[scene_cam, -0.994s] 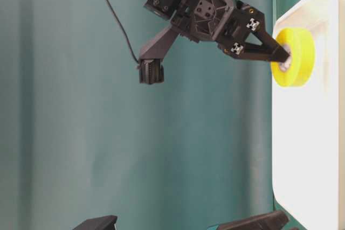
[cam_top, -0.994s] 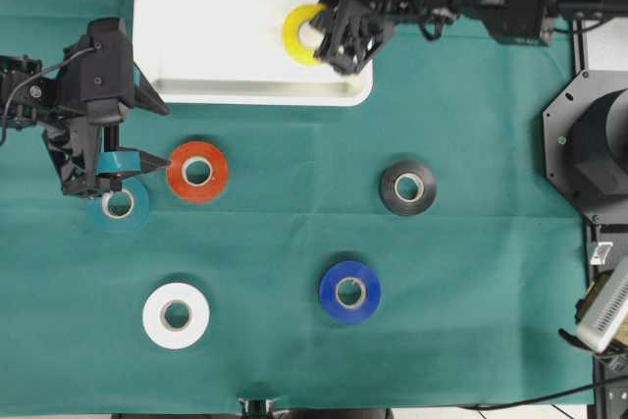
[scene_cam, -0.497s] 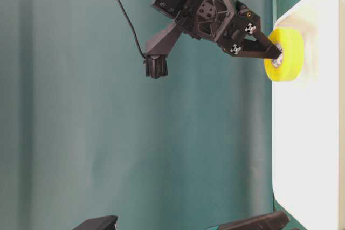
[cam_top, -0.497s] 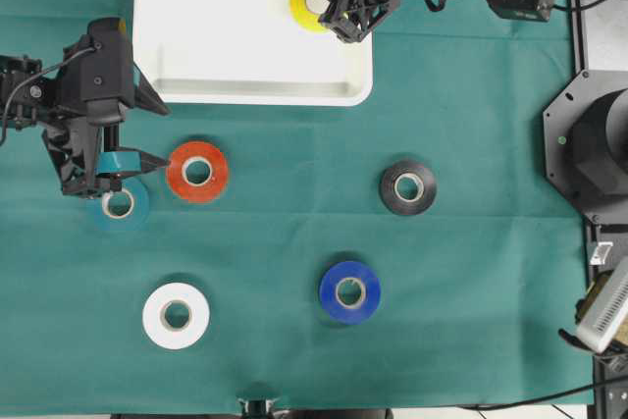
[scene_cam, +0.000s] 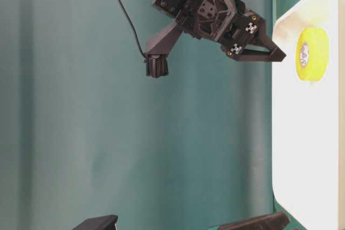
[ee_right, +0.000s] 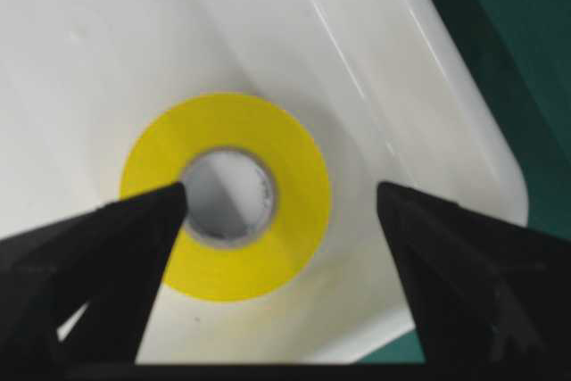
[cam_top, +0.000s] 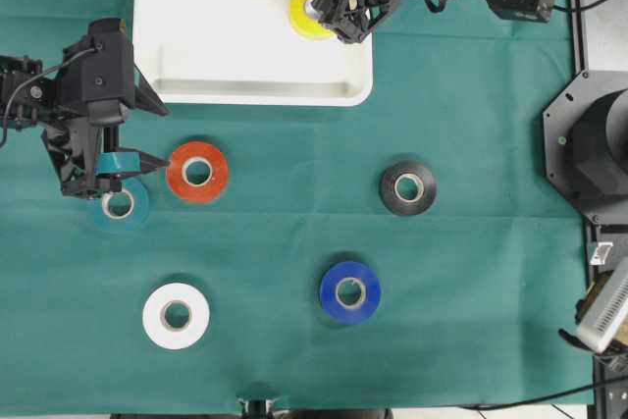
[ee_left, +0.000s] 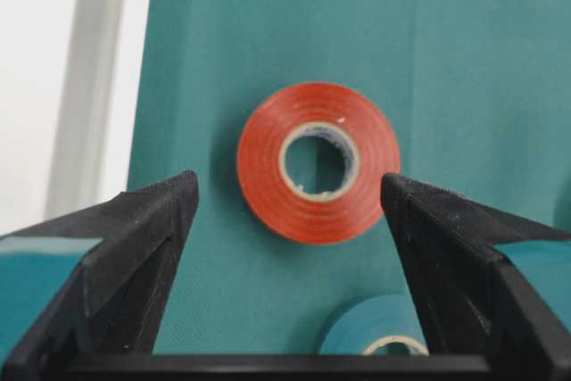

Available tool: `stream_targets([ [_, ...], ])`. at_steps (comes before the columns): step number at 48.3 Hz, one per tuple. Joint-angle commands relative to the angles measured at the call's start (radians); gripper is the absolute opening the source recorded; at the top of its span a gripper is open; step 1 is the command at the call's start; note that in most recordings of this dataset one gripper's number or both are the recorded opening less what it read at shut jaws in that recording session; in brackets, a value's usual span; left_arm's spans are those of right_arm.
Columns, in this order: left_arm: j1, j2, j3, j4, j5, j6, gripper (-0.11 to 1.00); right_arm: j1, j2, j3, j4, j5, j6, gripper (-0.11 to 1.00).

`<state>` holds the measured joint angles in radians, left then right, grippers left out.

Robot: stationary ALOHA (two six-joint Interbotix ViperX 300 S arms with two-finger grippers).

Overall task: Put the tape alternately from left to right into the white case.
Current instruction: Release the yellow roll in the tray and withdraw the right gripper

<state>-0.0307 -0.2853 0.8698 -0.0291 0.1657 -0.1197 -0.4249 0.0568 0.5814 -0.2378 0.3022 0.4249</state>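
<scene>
Yellow tape (cam_top: pixel 312 9) lies flat inside the white case (cam_top: pixel 196 46), toward its right end, and my right gripper (cam_top: pixel 343 2) hangs just above it with the jaws spread wide — nothing between them. From my right wrist camera I see the yellow roll's pale core between my two dark fingers (ee_right: pixel 98 256), the roll resting on the tray floor near the rounded corner of the rim. In the table-level view my fingertips stand clear of the roll, apart from it. My left gripper (cam_top: pixel 110 172) waits below the white case's lower left corner, jaws also wide and holding nothing, poised over the teal tape (cam_top: pixel 120 203). Just right of that, still below the case, sits the red-orange tape (cam_top: pixel 197 171); my left wrist camera shows it framed between my open fingers, lying flat on the green cloth (cam_top: pixel 471 144). The black tape (cam_top: pixel 408 187) lies below the case's lower right corner, a little to the right. Well below the case — toward the near edge of the cloth — rest the white tape (cam_top: pixel 176 315) on the left and the blue tape (cam_top: pixel 349 291) on the right, each apart from the others.
</scene>
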Motion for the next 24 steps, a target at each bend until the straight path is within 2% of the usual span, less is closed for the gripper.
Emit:
stream_targets([
  [1, -0.005, -0.008, -0.025, 0.000, -0.003, 0.000, 0.87, 0.000, -0.012, -0.005, -0.002, -0.005, 0.000, 0.73],
  [24, -0.006, -0.008, -0.025, -0.002, -0.003, 0.000, 0.87, 0.035, -0.017, -0.005, -0.002, -0.006, -0.005, 0.73],
])
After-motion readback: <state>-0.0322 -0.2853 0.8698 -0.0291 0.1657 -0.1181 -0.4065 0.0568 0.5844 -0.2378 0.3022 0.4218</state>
